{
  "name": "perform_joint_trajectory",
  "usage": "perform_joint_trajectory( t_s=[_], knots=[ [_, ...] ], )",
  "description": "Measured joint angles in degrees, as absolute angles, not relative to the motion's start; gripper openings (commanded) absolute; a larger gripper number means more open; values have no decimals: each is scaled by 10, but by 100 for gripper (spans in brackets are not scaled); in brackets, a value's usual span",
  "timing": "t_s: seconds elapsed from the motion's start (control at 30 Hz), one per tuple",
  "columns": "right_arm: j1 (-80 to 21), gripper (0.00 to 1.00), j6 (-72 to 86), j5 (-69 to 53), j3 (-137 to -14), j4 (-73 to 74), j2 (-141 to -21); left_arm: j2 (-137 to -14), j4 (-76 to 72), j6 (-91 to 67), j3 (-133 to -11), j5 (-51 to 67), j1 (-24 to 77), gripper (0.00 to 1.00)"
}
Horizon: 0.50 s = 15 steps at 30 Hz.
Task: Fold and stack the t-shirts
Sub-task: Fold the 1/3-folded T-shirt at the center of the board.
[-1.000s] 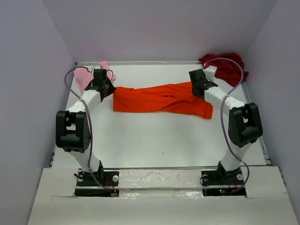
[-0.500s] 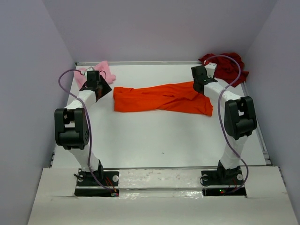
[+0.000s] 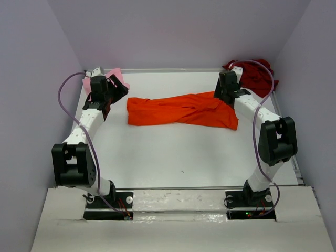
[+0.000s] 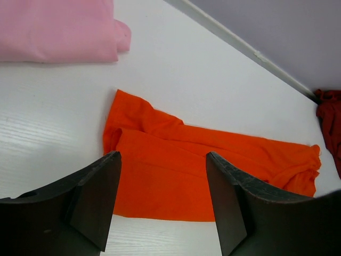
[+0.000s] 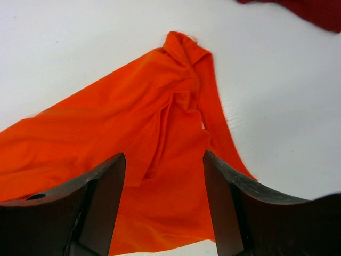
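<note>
The bright orange t-shirt [image 3: 178,110] lies folded into a long strip across the far half of the table. My left gripper [image 3: 113,92] hovers just off its left end, open and holding nothing; the left wrist view shows the orange cloth [image 4: 213,160] beyond the open left gripper [image 4: 162,156]. My right gripper [image 3: 223,93] hangs above the shirt's right end, also open, with the bunched orange cloth [image 5: 133,122] below the right gripper [image 5: 163,154]. The light pink t-shirt [image 3: 118,77] lies at the far left corner. The dark red t-shirt [image 3: 257,73] is crumpled at the far right corner.
The white table [image 3: 173,152] is closed in by lilac walls on three sides. A raised rim [image 3: 173,70] runs along the far edge. The pink shirt [image 4: 53,29] and the dark red shirt [image 5: 303,8] sit close to each wrist.
Both grippers have opened and let go of the orange shirt's ends. The left arm has lifted; the right has moved slightly toward the far side.
</note>
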<state>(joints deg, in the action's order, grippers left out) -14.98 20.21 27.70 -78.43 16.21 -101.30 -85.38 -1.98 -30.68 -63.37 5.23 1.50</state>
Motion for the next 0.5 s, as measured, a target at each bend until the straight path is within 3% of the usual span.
perform_joint_trajectory(
  t_s=[0.23, 0.5],
  knots=[
    [-159, 60, 223, 214, -746, 163, -1018, -848, -32, -309, -631, 97, 27, 74],
    [-164, 47, 235, 143, -742, 156, -1064, -845, -37, -310, -630, 124, 29, 73]
  ],
)
